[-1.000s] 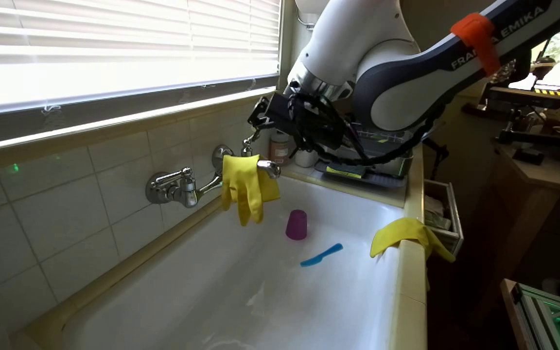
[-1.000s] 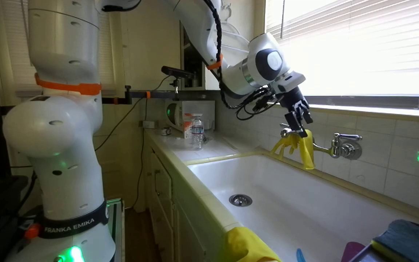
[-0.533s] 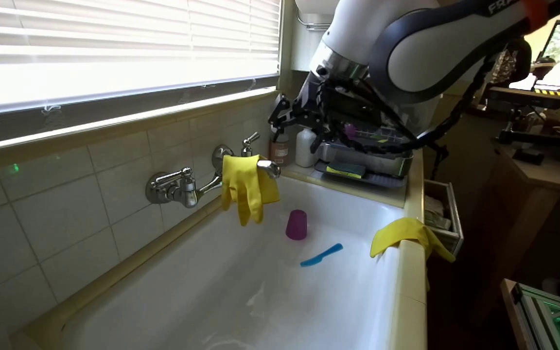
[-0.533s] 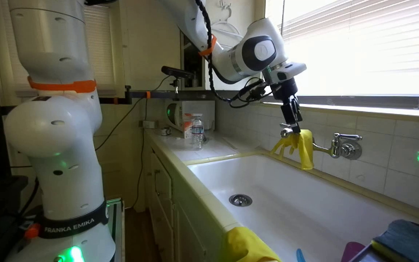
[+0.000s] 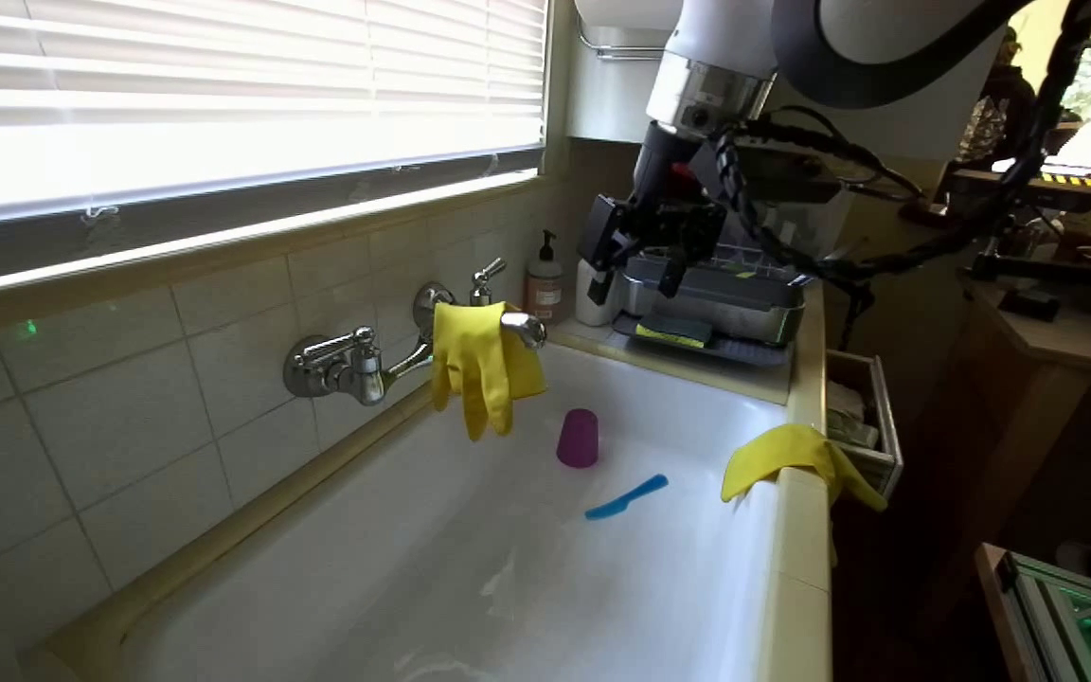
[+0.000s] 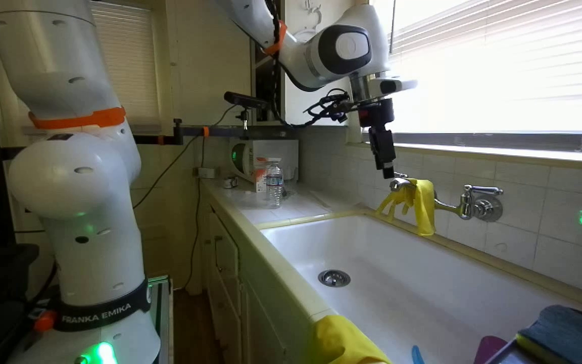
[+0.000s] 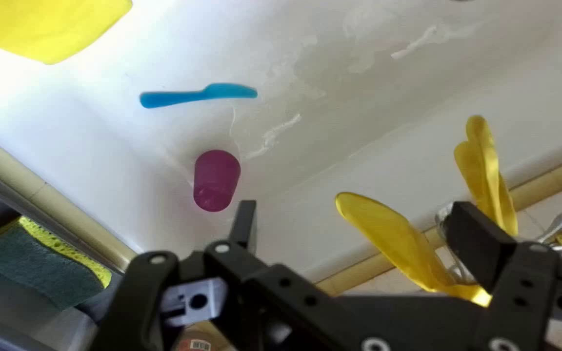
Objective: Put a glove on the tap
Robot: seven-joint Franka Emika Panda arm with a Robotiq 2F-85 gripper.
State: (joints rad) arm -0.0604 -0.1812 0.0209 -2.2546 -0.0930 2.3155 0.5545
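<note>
The yellow glove (image 5: 472, 365) hangs draped over the chrome tap's spout, fingers down on one side and cuff on the other; this shows in both exterior views, with the glove (image 6: 425, 207) on the tap (image 6: 451, 206). The tap (image 5: 524, 329) has its spout end showing past the glove. My gripper (image 5: 634, 284) is open and empty, pointing down, apart from the glove. In the wrist view my gripper's fingers (image 7: 354, 214) are wide apart; the glove (image 7: 393, 239) shows beyond them, partly hidden by a finger. The second yellow glove (image 5: 792, 455) lies over the sink's front rim.
A purple cup (image 5: 579, 439) and a blue plastic knife (image 5: 627, 497) lie in the white sink (image 5: 470, 587). Soap bottle (image 5: 544, 284), white bottle (image 5: 595, 294), sponge (image 5: 675, 330) and dish rack (image 5: 754, 303) stand at the sink's end. An open drawer (image 5: 877, 407) juts out.
My gripper has moved away from the glove and tap, toward the dish rack side, and turned to point more steeply down. The glove stays hanging on the tap.
</note>
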